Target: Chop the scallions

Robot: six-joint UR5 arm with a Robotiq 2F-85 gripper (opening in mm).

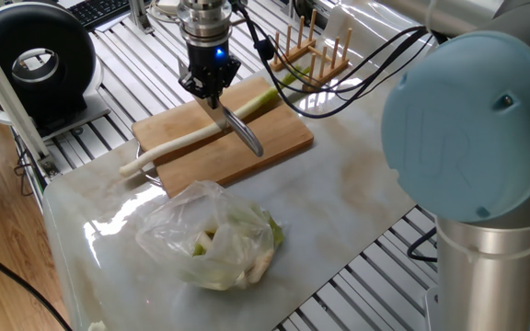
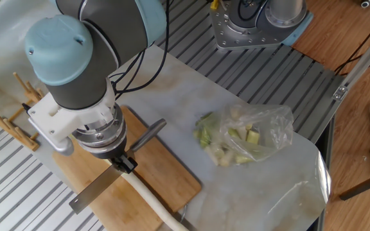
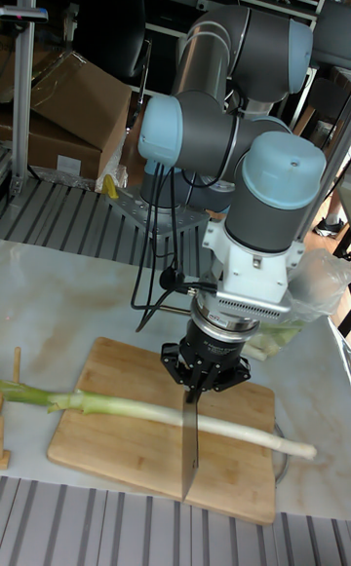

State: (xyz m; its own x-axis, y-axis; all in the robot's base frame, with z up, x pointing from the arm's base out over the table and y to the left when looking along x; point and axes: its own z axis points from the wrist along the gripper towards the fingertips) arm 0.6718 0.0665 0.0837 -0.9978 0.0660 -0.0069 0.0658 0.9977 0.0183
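Note:
My gripper [image 1: 212, 89] [image 2: 119, 162] [image 3: 203, 378] is shut on a knife and stands over the middle of the wooden board [image 1: 279, 140] [image 2: 167, 174] [image 3: 107, 451]. The knife's grey handle [image 1: 244, 135] [image 2: 148, 133] sticks out toward the bag side. Its blade [image 2: 97, 190] [image 3: 189, 449] runs across the scallions [image 1: 178, 142] [image 2: 148, 197] [image 3: 97, 402]. They are one long whole stalk lying lengthwise on the board, white at one end and green at the other, with both ends past the board's edges. Whether the blade touches the stalk I cannot tell.
A clear plastic bag of pale green vegetable pieces [image 1: 217, 237] [image 2: 246, 138] lies on the marble slab beside the board. A wooden peg rack [image 1: 316, 48] [image 2: 8, 122] stands past the board's far end. A black round device [image 1: 35, 60] sits off the slab, and cables hang behind the arm.

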